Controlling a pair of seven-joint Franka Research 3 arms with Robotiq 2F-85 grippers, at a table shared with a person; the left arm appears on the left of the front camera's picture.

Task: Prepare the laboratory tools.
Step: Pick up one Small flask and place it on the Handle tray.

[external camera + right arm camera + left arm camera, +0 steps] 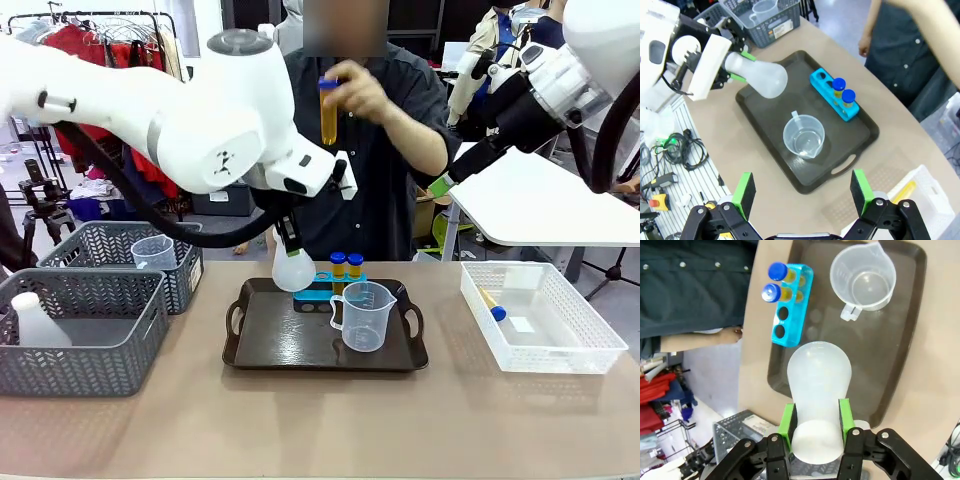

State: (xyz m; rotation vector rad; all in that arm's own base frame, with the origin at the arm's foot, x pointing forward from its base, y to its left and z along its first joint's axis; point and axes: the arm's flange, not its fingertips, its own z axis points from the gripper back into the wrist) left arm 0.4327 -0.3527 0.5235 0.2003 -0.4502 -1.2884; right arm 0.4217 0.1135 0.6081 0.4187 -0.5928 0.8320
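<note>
My left gripper [816, 426] is shut on the neck of the translucent white conical flask [819, 382], bulb downward, over the left rear part of the dark tray [300, 355]. On the tray stand a clear handled beaker [365, 316] and a blue rack [318, 285] holding two blue-capped tubes [346, 265] of yellow liquid. The person's hand holds another such tube [329, 112] up at chest height. My right gripper [802, 192] hangs open high over the table's right side, with nothing between its fingers; it shows as well at the front view's upper right [445, 183].
Two grey mesh baskets [90, 300] stand at the left, one with a second beaker [153, 251], the nearer with a white bottle [33, 322]. A white lattice bin [560, 345] at the right holds one tube [492, 305]. The table's front strip is bare.
</note>
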